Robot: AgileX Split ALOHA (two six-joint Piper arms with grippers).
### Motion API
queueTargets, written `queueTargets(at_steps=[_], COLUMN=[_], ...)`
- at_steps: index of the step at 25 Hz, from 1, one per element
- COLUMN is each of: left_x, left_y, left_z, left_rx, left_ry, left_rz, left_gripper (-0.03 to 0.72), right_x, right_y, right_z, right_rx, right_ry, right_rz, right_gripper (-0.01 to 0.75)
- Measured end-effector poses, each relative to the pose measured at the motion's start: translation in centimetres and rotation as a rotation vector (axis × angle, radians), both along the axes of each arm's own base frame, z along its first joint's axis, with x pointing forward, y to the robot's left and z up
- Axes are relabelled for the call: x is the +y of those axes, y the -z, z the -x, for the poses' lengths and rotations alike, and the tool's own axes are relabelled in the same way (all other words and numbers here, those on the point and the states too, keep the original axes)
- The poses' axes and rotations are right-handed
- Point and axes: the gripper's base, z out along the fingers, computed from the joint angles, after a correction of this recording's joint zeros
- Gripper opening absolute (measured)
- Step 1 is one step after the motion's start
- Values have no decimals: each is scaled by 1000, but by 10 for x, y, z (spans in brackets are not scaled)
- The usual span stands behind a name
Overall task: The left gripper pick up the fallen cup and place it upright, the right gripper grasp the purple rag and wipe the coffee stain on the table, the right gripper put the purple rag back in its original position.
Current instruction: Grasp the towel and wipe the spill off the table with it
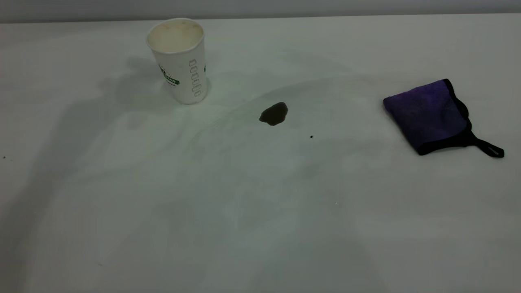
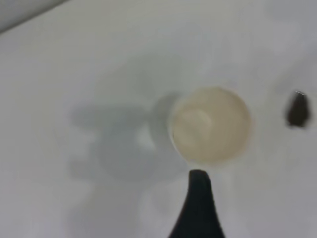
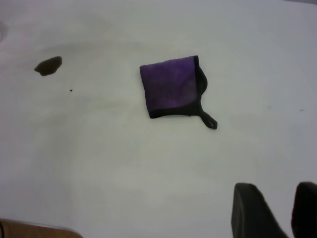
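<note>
A: Where's the cup (image 1: 181,61)?
B: Upright on the table (image 1: 244,228), far left, mouth up – cream inside. The stain (image 1: 274,113) sits just to its right, apart from it.
A: And the rag (image 1: 427,116)?
B: Folded flat, well to the right of the stain, loop at its near corner.
A: Left gripper (image 2: 198,208)?
B: High over the cup, holding nothing; only one dark finger shows, but the gripper is open, how wide I can't tell.
A: Right gripper (image 3: 277,208)?
B: Above the table short of the rag – fingers slightly parted, empty.

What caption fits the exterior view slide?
Cup upright at rear left, coffee stain mid-table, purple rag folded at right.
</note>
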Motion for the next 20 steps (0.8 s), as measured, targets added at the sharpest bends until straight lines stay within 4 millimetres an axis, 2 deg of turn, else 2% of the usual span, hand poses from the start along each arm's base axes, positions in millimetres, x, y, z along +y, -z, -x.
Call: queueTargets(at_steps=[2,5,10,13,20], left_x=[5,11,20,27,43], left_y=[-39,-82,-131,-141,-131], left_z=[28,69,119,156,255], left_rx=[-14,-25,-148,-172,-218], left_ry=[18,42,13,-16,-21], left_rz=[2,0,29,51,63], left_gripper=[625,547,427,372,272], right_x=[0,0,0,0,0], right_y=[0,0,0,0,0], right_z=[0,0,0,0,0], right_rx=[0,0,0,0,0], right_ry=[0,0,0,0,0], right_rz=[0,0,0,0,0], right_gripper=[238,238,238,238,238])
